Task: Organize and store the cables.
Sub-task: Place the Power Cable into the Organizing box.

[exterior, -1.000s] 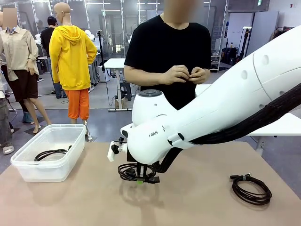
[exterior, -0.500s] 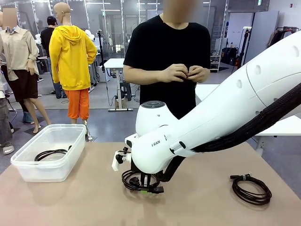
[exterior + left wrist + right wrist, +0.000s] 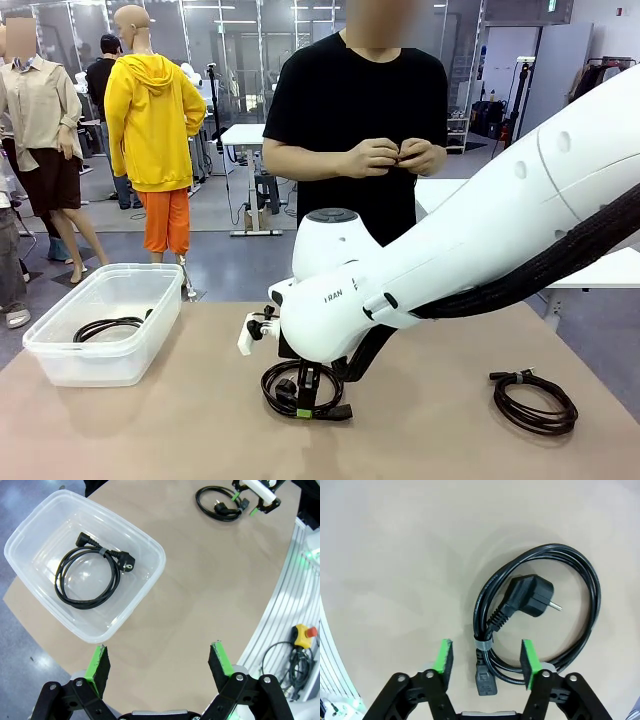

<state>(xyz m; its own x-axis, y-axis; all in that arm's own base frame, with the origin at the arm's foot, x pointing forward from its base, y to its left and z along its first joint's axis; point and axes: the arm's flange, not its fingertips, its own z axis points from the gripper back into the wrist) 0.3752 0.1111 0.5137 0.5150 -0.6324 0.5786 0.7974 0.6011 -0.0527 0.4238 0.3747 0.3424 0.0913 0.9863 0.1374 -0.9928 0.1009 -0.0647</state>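
Cables on a tan worktop (image 3: 420, 440), three coils in all. Well off to one side of the right claw (image 3: 486, 652): clear tub (image 3: 80, 350), first coil (image 3: 90, 575) already inside. Well off to its other side: second coil (image 3: 533, 400), untouched. Directly beneath it: third coil (image 3: 535, 625), flat on the worktop. Just changed: gripped and hanging just above the surface a second ago, now set down and released, fingers spread wide astride the tied section. Nowhere near the tub, so not stored; probably a put-down for a better hold, with a fresh pick-up to follow. Slightly oval, long axis running outward from the claw; angled plug (image 3: 530, 597) inside the loop, pins pointing sideways, parallel to the line between the fingers; tie (image 3: 482, 644) midway between them. Left claw (image 3: 159, 652) wide open, empty, hovering high, tub ahead of it.
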